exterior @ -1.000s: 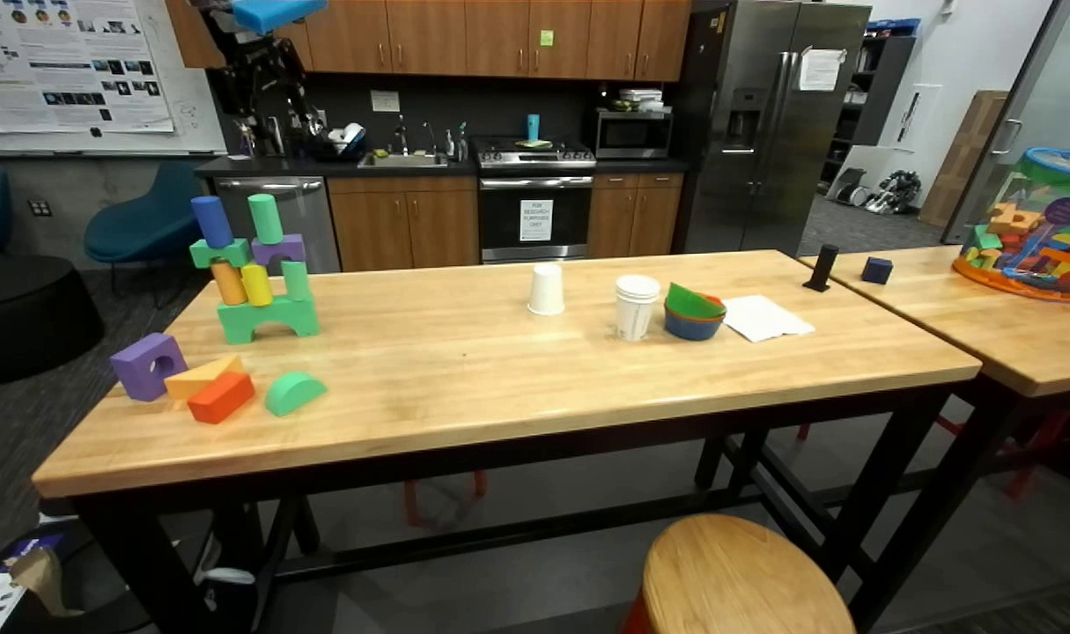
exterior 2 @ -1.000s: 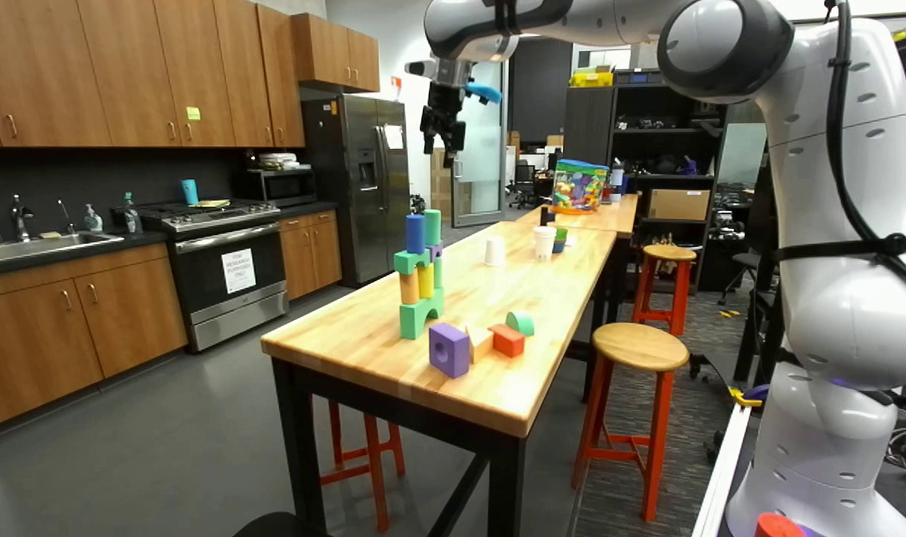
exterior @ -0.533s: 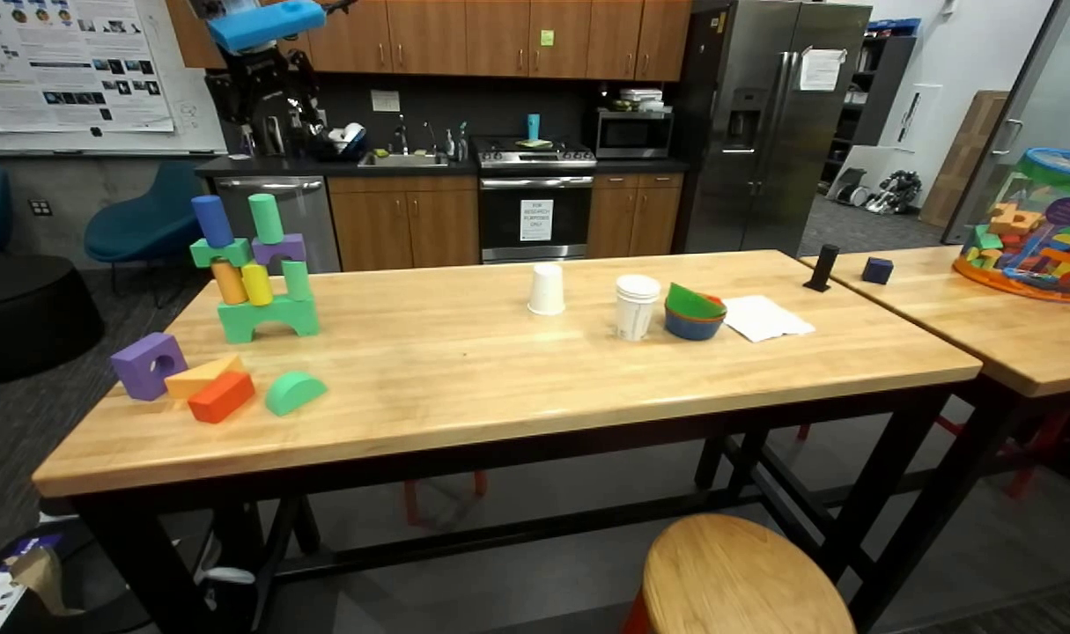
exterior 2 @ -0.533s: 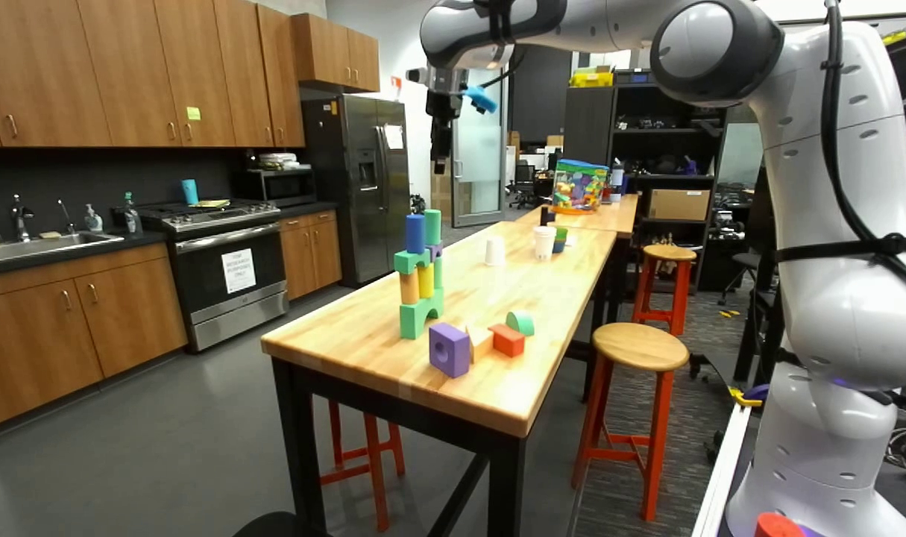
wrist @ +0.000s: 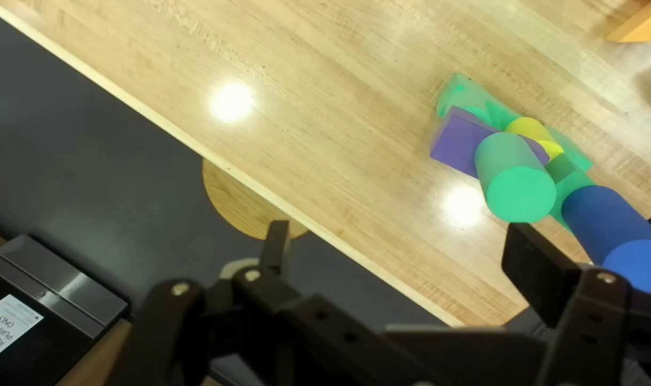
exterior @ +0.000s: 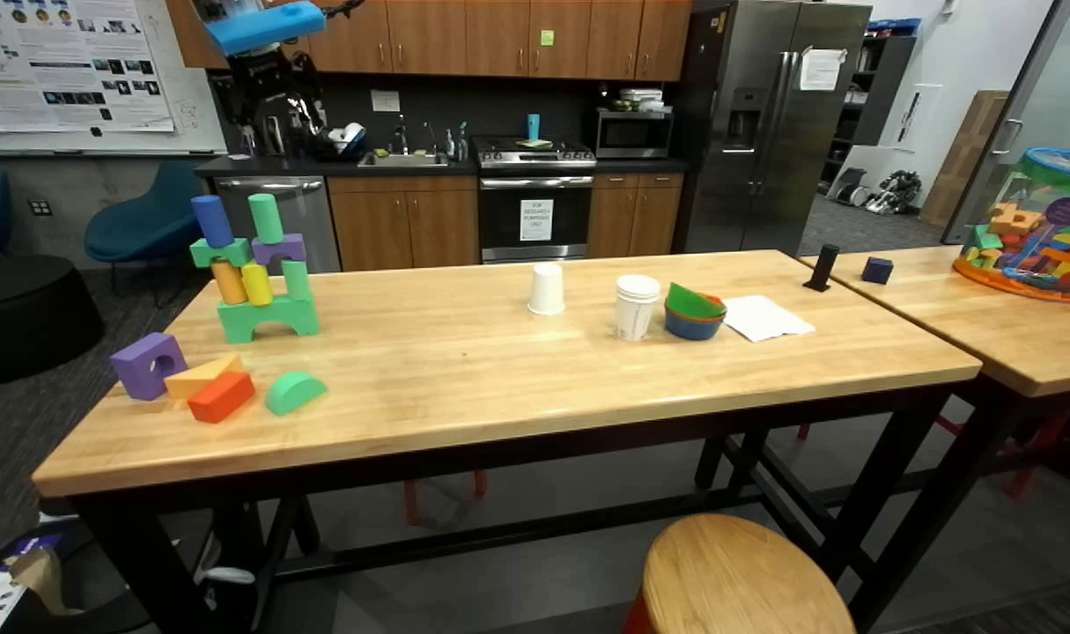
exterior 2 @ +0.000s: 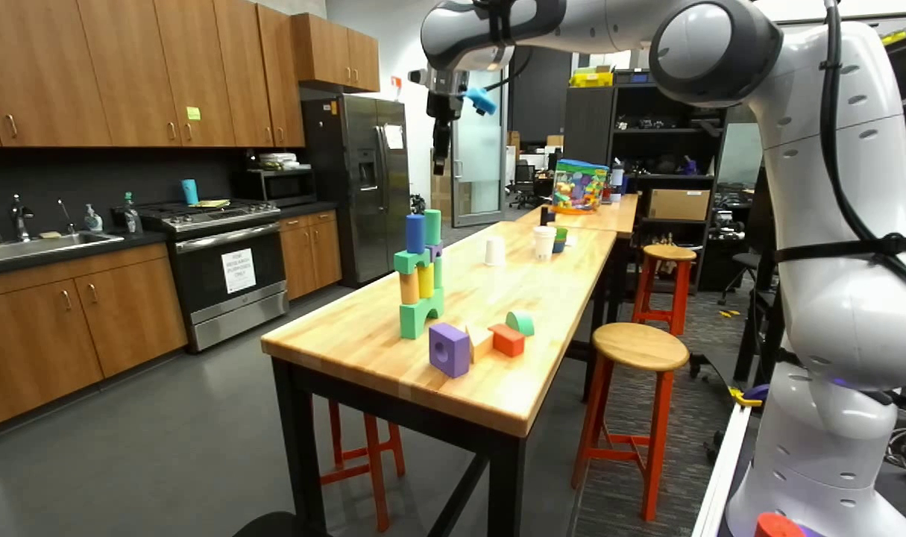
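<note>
The table (exterior: 464,387) gives the blocks a flat bearing surface. The arm (exterior 2: 702,52) suspends the gripper (wrist: 403,257) higher than the block tower (exterior: 256,283), apart from it in both exterior views; we judge that this height provides clearance. The jaws stand spread wide, with nothing between them. The tower stands near the table's end. We note its wide green arch (exterior: 279,313) as the footing, presumably to spread load. Above, a purple arch (exterior: 291,248) bears an upright green cylinder (exterior: 266,218); alongside, a blue cylinder (exterior: 212,221) tops the other stack.

Compared with the earliest frame, the gripper has turned: we now see it edge-on in an exterior view (exterior 2: 441,162). The blocks remain unmoved.
</note>
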Motion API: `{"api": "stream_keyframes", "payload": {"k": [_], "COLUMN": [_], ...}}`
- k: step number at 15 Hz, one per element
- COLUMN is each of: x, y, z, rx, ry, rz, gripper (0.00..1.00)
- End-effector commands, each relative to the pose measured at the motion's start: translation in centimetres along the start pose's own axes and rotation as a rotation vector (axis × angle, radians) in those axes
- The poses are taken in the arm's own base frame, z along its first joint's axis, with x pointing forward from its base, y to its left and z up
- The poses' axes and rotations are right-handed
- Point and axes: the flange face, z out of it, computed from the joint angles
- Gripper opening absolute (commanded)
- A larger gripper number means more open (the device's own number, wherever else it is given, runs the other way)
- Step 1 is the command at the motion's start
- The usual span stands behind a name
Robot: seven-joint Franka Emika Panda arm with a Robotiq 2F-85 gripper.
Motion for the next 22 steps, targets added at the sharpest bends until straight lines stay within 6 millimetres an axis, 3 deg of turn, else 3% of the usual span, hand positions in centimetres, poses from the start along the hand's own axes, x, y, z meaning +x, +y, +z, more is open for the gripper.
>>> {"api": "stream_keyframes", "payload": {"k": [1, 10, 11, 22], "x": [0.2, 0.8, 0.8, 0.6], "y": [-0.1, -0.3, -0.6, -0.4], "z": [0.2, 0.8, 1.4, 1.1], "rx": [-0.002, -0.024, -0.005, 0.000], "ry": [-0.003, -0.051, -0.038, -0.019], "rz": [0.018, 0.578, 0.489, 0.572], "gripper": [1.00, 1.00, 1.00, 1.00]}}
